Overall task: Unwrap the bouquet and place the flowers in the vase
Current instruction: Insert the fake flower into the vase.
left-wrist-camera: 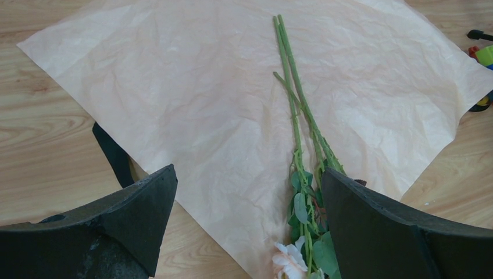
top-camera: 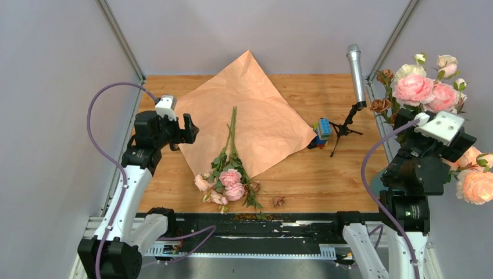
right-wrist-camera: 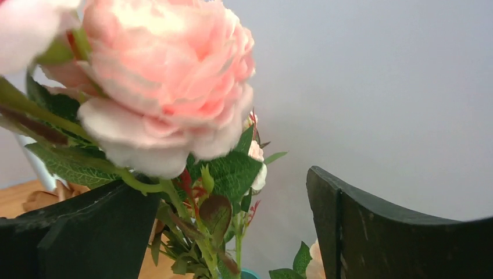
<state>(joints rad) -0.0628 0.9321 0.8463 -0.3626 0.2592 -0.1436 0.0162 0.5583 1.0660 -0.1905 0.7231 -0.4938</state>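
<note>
1. Two claws were inspected. The right claw stood spread and pinched nothing. Leafy stems of the placed flowers rose between its fingers, closer to the left one, where contact with a leaf could not be ruled out.
2. The vase showed only as a sliver of teal below that claw, between its fingers. How well the stems sat in it could not be verified.
3. The left claw was likewise spread and empty, hovering over the near edge of the kraft paper, which lay opened flat.
4. The remaining flowers lay on the paper just ahead of the left claw, toward its right finger. Their heads ran beneath that finger and their cut ends pointed away.
5. Judgement: the step in hand was the release at the vase. The right claw should back off straight, fingers wide, so that no leaf snags and the tall stems do not tip the short vase.
6. Judgement: for the next pick, the left claw should close on the bare stems ahead of it, beyond the leaves, and take all three together.
</note>
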